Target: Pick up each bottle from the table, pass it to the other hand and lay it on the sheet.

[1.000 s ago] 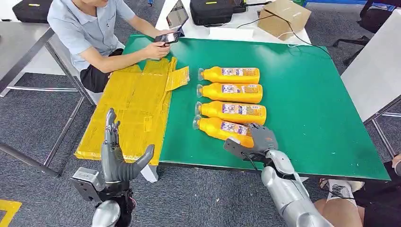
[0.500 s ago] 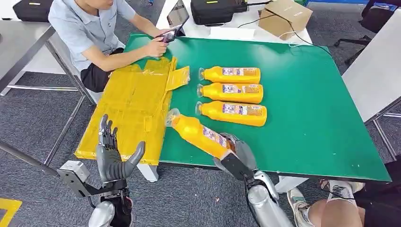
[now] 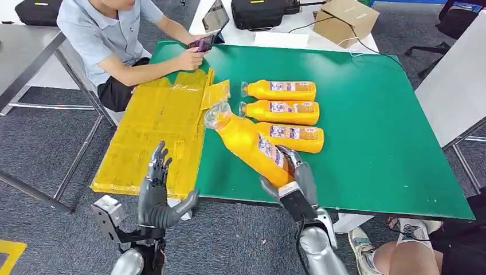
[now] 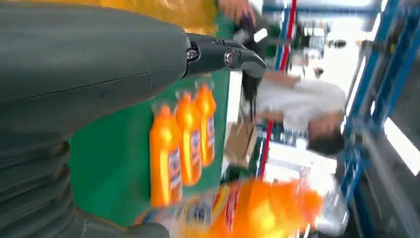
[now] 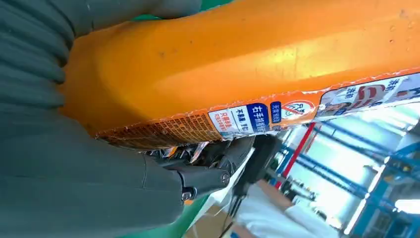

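Orange bottle (image 3: 252, 146), raised, gripped at base by right hand (image 3: 291, 179).
Left hand (image 3: 159, 193): fingers spread, empty, near yellow sheet (image 3: 160, 129).

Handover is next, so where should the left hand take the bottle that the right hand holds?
Probably the upper body below the cap. The right hand grips the base of the bottle, which tilts cap-first toward the sheet. The open left hand could come from that side.
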Robot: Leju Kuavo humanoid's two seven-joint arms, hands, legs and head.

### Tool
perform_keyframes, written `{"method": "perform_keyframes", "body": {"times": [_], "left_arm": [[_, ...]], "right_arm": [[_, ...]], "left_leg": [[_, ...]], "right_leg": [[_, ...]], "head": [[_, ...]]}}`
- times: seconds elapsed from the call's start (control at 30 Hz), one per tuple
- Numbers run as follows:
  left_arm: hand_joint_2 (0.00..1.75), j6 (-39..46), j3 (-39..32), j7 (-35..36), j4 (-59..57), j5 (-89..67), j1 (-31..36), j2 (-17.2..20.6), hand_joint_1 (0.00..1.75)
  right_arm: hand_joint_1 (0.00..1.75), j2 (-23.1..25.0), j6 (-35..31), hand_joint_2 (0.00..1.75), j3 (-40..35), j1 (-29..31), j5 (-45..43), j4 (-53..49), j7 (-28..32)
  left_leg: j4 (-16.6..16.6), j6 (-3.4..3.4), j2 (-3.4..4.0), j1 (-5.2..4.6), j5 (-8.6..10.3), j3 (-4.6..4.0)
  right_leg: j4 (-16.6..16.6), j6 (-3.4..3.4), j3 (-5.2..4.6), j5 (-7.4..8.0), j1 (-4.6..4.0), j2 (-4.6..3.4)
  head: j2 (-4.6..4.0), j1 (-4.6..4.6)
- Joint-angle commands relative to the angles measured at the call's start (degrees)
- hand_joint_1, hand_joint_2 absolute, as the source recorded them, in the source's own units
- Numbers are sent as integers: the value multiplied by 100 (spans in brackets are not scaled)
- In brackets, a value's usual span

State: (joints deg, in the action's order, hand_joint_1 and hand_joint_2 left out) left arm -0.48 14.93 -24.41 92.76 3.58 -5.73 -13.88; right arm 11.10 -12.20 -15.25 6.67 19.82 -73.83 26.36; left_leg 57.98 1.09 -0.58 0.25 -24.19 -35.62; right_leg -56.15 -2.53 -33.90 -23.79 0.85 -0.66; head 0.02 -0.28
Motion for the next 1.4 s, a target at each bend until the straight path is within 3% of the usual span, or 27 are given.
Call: {"method": "perform_keyframes", "body": {"times": [0.03, 0.47, 0.87, 0.97, 1.0, 1.03, 1.1, 1.13, 1.4], "left_arm": [[175, -636, 530, 108, -484, 132, 328, 221, 0], [175, -875, 707, 462, -739, 892, 413, 186, 0], [175, -1108, 727, 380, -544, 1143, 661, 248, 0], [175, -1097, 630, 343, -430, 1271, 648, 217, 10], [175, -1100, 606, 338, -375, 1296, 632, 224, 173], [175, -1088, 561, 329, -348, 1352, 613, 208, 175], [175, -1073, 483, 320, -322, 1457, 589, 176, 175], [175, -1066, 429, 342, -322, 1563, 594, 153, 175], [175, -1052, 274, 516, -432, 1978, 659, 122, 175]], "right_arm": [[175, 6, 103, 175, -1135, 413, 567, 680, 265], [175, 37, -417, 175, -1827, 396, 965, 718, 708], [175, 225, -70, 175, -2256, 798, 822, 1613, 736], [173, 259, -62, 175, -2283, 783, 797, 1733, 738], [133, 258, -24, 175, -2310, 791, 794, 1792, 742], [7, 254, 21, 175, -2335, 811, 826, 1851, 631], [0, 242, 8, 175, -2399, 828, 918, 1882, 590], [0, 252, -53, 0, -2419, 815, 986, 1856, 585], [0, 261, -297, 0, -2375, 738, 1061, 1697, 597]], "left_leg": [[-7, -6, 10, 2, -6, 26], [-8, -4, 1, 2, -4, 19], [-9, -5, 5, 3, -2, 18], [-7, -5, 4, 5, -3, 17], [-11, -7, 6, 4, -7, 32], [-10, -7, 2, 5, -6, 30], [-9, -7, 1, 5, -6, 29], [-7, -6, 5, 4, -5, 21], [-4, -4, -3, 4, 0, 5]], "right_leg": [[6, 11, 23, -5, -4, -2], [8, 8, 19, -5, -2, 4], [7, 9, 16, -3, -4, 2], [6, 9, 16, -5, -6, 2], [9, 13, 30, -8, -6, 3], [9, 12, 30, -9, -7, 6], [8, 12, 29, -9, -7, 7], [6, 10, 20, -7, -5, 2], [4, 6, 6, -3, -5, 8]], "head": [[0, 0], [0, 2], [0, 0], [0, 0], [0, 0], [0, 0], [0, 0], [0, 0], [0, 0]]}}
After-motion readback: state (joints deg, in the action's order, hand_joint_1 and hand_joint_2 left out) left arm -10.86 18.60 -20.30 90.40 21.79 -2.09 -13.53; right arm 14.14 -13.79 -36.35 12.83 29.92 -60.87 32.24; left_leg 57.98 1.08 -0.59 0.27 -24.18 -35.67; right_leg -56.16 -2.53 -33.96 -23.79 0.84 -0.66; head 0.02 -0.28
